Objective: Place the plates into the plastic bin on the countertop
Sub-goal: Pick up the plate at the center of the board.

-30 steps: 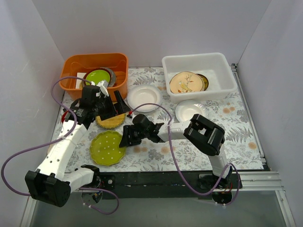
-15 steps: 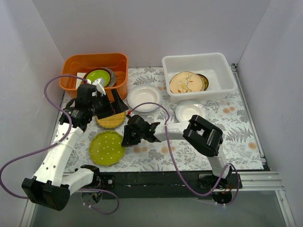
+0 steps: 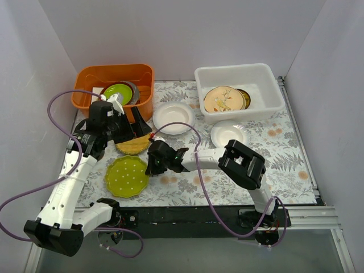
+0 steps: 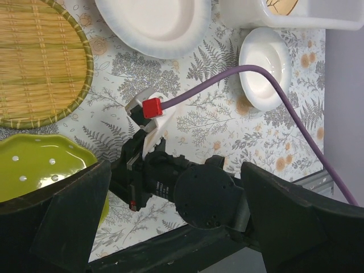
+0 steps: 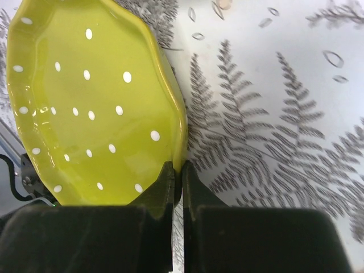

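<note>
The lime-green dotted round plate (image 5: 91, 108) on the fern-printed countertop (image 5: 273, 142) is pinched at its rim by the right gripper (image 5: 177, 170). A lift toward the translucent white bin (image 3: 267, 77) is needed next. The left gripper (image 3: 136, 128) is held spread and empty.

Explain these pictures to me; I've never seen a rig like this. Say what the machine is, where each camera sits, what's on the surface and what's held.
These are two robot arms bolted at the table's near edge, each ending in a two-finger gripper. The wide picture looks down from above; the other two come from cameras on the wrists. On the patterned countertop lie a woven plate, a large white plate, a smaller white plate and a lime-green dotted plate. The white plastic bin already holds a floral plate; an orange tub stands far left. The right gripper is pinched shut on the dotted plate's rim. The left gripper hangs open near the woven plate, holding nothing.
</note>
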`<act>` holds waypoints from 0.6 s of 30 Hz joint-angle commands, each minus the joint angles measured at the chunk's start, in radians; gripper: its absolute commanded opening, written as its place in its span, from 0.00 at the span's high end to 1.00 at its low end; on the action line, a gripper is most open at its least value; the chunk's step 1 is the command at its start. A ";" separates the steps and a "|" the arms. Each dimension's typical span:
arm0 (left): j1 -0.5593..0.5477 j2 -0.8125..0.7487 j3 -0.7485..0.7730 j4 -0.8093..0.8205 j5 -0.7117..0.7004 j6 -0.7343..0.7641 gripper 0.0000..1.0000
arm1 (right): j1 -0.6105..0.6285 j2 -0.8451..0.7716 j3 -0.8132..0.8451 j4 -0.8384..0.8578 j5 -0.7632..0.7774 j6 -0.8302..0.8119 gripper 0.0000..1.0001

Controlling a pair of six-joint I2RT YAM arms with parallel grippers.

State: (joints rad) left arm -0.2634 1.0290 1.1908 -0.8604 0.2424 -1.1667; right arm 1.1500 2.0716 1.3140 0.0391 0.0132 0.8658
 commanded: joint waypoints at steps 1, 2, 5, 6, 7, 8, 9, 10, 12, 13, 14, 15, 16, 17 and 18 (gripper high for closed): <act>0.007 -0.037 0.010 -0.012 -0.008 0.004 0.02 | -0.001 -0.043 -0.099 -0.171 0.105 -0.059 0.99; 0.006 -0.038 0.003 -0.006 -0.006 0.002 0.02 | -0.003 -0.056 -0.111 -0.171 0.108 -0.071 0.99; 0.006 -0.041 -0.002 -0.008 0.000 -0.001 0.02 | -0.003 -0.094 -0.124 -0.188 0.120 -0.089 0.99; 0.007 -0.043 -0.005 -0.008 0.001 -0.002 0.02 | -0.003 -0.103 -0.139 -0.189 0.122 -0.091 0.99; 0.006 -0.044 -0.005 -0.006 0.003 -0.002 0.02 | -0.004 -0.120 -0.148 -0.188 0.120 -0.093 0.99; 0.006 -0.046 -0.008 -0.006 0.003 -0.004 0.02 | -0.003 -0.128 -0.159 -0.186 0.120 -0.093 0.99; 0.006 -0.049 -0.011 -0.006 0.001 -0.007 0.02 | -0.004 -0.136 -0.173 -0.189 0.123 -0.094 0.99; 0.006 -0.053 -0.017 -0.003 0.005 -0.005 0.02 | -0.004 -0.155 -0.180 -0.189 0.123 -0.097 0.99; 0.007 -0.060 -0.031 -0.006 0.003 -0.005 0.02 | -0.006 -0.177 -0.193 -0.202 0.133 -0.106 0.99; 0.007 -0.064 -0.037 -0.002 0.005 -0.005 0.02 | -0.009 -0.204 -0.206 -0.203 0.136 -0.105 0.99; 0.007 -0.067 -0.043 -0.002 0.005 -0.007 0.02 | -0.012 -0.221 -0.214 -0.206 0.137 -0.106 0.99; 0.006 -0.072 -0.051 0.001 0.005 -0.007 0.02 | -0.021 -0.237 -0.223 -0.206 0.134 -0.105 0.99; 0.007 -0.076 -0.068 0.011 0.008 -0.007 0.02 | -0.029 -0.270 -0.240 -0.209 0.122 -0.102 0.99; 0.006 -0.083 -0.079 0.015 0.009 -0.008 0.02 | -0.035 -0.286 -0.249 -0.217 0.122 -0.100 0.99; 0.007 -0.084 -0.085 0.020 0.012 -0.011 0.02 | -0.045 -0.306 -0.259 -0.219 0.123 -0.100 0.99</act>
State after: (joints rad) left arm -0.2634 0.9791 1.1393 -0.8555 0.2436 -1.1744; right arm 1.1378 1.8538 1.1000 -0.0792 0.0834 0.8116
